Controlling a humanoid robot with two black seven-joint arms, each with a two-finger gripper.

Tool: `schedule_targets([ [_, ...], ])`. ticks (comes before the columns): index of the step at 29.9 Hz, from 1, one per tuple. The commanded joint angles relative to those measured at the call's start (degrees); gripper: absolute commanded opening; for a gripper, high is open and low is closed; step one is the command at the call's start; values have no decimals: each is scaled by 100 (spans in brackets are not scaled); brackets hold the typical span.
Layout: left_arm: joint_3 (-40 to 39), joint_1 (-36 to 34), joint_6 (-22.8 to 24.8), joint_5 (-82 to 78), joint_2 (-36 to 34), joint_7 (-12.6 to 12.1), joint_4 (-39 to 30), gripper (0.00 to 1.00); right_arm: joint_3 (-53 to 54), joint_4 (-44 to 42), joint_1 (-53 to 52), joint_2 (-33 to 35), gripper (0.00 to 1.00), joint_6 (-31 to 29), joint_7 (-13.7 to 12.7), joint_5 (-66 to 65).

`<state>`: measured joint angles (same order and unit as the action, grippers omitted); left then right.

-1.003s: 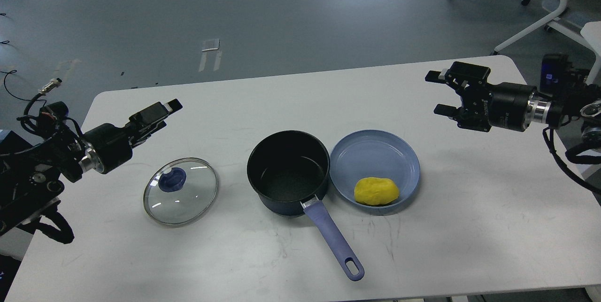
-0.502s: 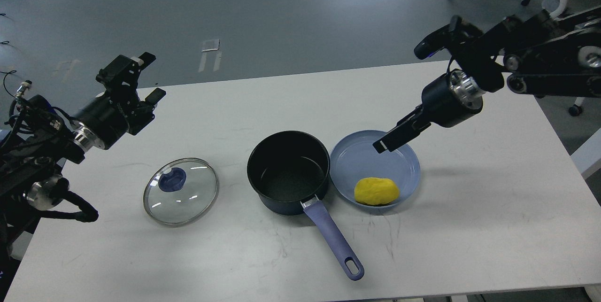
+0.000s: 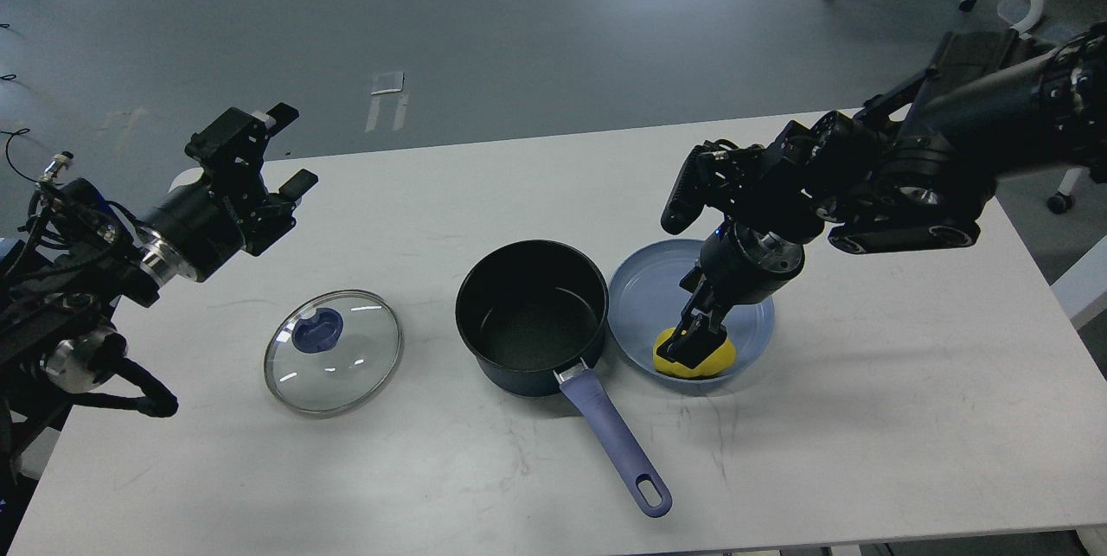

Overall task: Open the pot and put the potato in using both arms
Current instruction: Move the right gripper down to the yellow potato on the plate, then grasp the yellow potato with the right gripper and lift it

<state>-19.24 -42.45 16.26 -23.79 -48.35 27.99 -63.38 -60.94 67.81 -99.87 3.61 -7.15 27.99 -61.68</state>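
Now the right gripper [image 3: 692, 348] has swung in from well out over the table's right side and dropped straight onto the potato [image 3: 702, 357], where half a second ago its fingers only hung above the far part of the light-blue plate [image 3: 644, 288]. Its fingers point down and overlap the yellow lump; whether they have closed on it I cannot tell, since they show only as a dark shape from above. The potato has not moved: it lies in the near part of the plate, directly under the gripper. Just to the gripper's left stands the pot [image 3: 532, 314], open and empty, its rim touching the plate. Further left lies the glass lid [image 3: 333, 351], flat on the table [image 3: 908, 418]. The left gripper [image 3: 272, 150], jaws apart and holding nothing, has turned and risen a little, well behind the lid. So the opening looks done, and the grasp is the step in hand.
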Motion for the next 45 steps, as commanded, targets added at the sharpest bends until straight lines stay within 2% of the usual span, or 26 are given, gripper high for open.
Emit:
schedule_targets([
  [1, 0, 0, 0, -3, 28, 1, 1, 98, -199, -171, 134, -273, 100, 257, 1, 7],
  [4, 0, 9, 0, 6, 45, 1, 1, 98, -296, -312, 266, -361, 100, 416, 1, 7],
  [18, 0, 26, 0, 15, 45, 1, 1, 98, -462, -330, 389, -361, 100, 434, 1, 7],
  [28, 0, 26, 26, 23, 19, 1, 1, 98, -507, -321, 477, -361, 96, 434, 1, 16],
  [32, 0, 26, 35, 23, 28, 1, 1, 98, -524, -295, 477, -361, 78, 443, 1, 7],
  [35, 0, 17, 35, 23, 19, 1, 1, 98, -533, -295, 477, -361, 72, 443, 1, 16],
  [36, 0, 26, 35, 23, 28, 1, 1, 98, -533, -295, 477, -361, 63, 443, 1, 7],
  [39, 0, 26, 35, 23, 19, 1, 1, 98, -542, -277, 469, -361, 50, 460, 1, 16],
  [45, 0, 26, 61, 23, 1, 1, 1, 98, -525, -172, 354, -361, 43, 583, 1, 42],
])
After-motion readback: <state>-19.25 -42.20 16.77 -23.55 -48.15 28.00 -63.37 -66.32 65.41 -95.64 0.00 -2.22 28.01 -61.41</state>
